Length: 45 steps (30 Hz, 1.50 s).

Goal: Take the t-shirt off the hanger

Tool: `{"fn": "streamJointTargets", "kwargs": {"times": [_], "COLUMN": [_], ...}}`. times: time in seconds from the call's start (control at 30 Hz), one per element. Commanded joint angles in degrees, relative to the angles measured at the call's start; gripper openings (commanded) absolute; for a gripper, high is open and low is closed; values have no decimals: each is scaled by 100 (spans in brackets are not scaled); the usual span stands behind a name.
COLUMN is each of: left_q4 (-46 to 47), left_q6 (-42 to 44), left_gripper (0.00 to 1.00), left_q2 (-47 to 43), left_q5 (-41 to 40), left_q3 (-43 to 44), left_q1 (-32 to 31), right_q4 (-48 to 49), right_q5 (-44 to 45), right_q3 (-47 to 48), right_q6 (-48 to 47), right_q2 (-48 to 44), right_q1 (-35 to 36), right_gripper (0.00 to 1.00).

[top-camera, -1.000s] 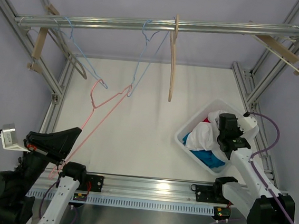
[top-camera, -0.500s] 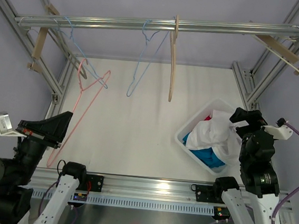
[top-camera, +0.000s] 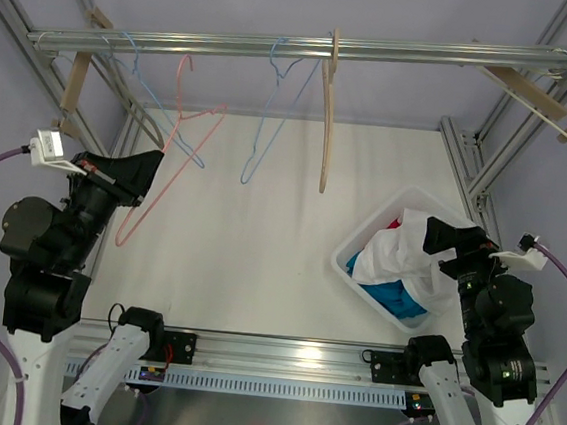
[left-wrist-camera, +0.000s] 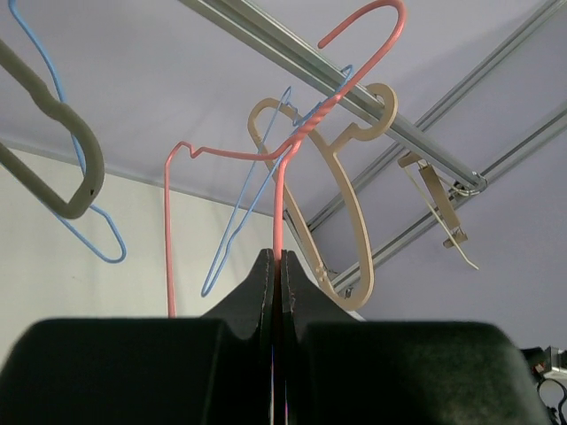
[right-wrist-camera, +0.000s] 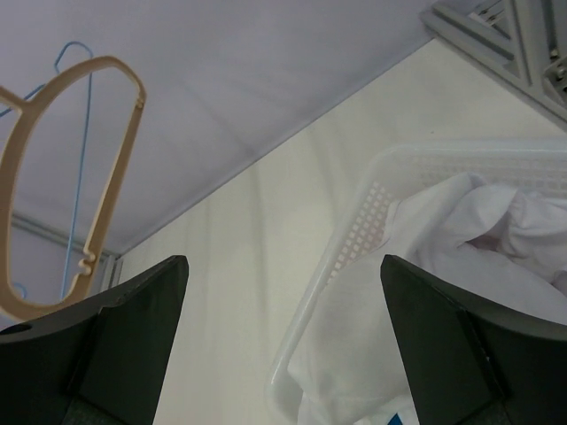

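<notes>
A bare pink wire hanger (left-wrist-camera: 280,212) is clamped by its shoulder wire in my shut left gripper (left-wrist-camera: 280,261). In the top view this hanger (top-camera: 170,136) is raised at the left, its hook just below the rail and not resting on it, with the left gripper (top-camera: 152,165) under it. The white t-shirt (top-camera: 405,254) lies crumpled in the white basket (top-camera: 339,263) at the right, off the hanger. My right gripper (top-camera: 447,238) hovers open above the basket's right side, its jaws wide apart and empty (right-wrist-camera: 283,261). The t-shirt (right-wrist-camera: 461,221) lies against the basket's mesh wall (right-wrist-camera: 368,217).
A metal rail (top-camera: 300,45) crosses the back, carrying a blue wire hanger (top-camera: 274,101), a wooden hanger (top-camera: 326,116) and grey and light-blue hangers (top-camera: 143,109) at the left. A blue garment (top-camera: 396,299) lies under the shirt. Aluminium frame posts flank both sides.
The left arm lifted the pink hanger from low at the front up toward the rail. The right gripper opened, let go of the white t-shirt in the basket, and drew back.
</notes>
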Motion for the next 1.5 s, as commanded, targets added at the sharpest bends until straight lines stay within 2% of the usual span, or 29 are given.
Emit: {"fn": "streamJointTargets", "kwargs": {"times": [0.0,0.33,0.47,0.83,1.1,1.47], "left_q4": [1022,1655,1857,2166,2262,2262], "left_q6": [-129,-32,-67,-94,-129,-23], "left_gripper": [0,0,0,0,0,0], "left_q2": [269,1578,1868,1711,1965,1675], "left_q5": [-27,61,105,114,228,105], "left_q3": [-14,452,321,-505,-400,-857], "left_q1": [23,23,6,-21,-21,-21], "right_q4": [58,111,120,243,164,146], "right_q5": [-918,-1244,-1183,-1366,-1411,-1419], "right_q3": [14,-250,-224,-242,-128,-40], "right_q6": [-154,-128,-215,-110,-119,-84], "right_q2": [-16,-183,-183,-42,-77,-121], "right_q1": [-29,-20,-20,-20,-20,-20], "right_gripper": [99,99,99,99,99,99]}}
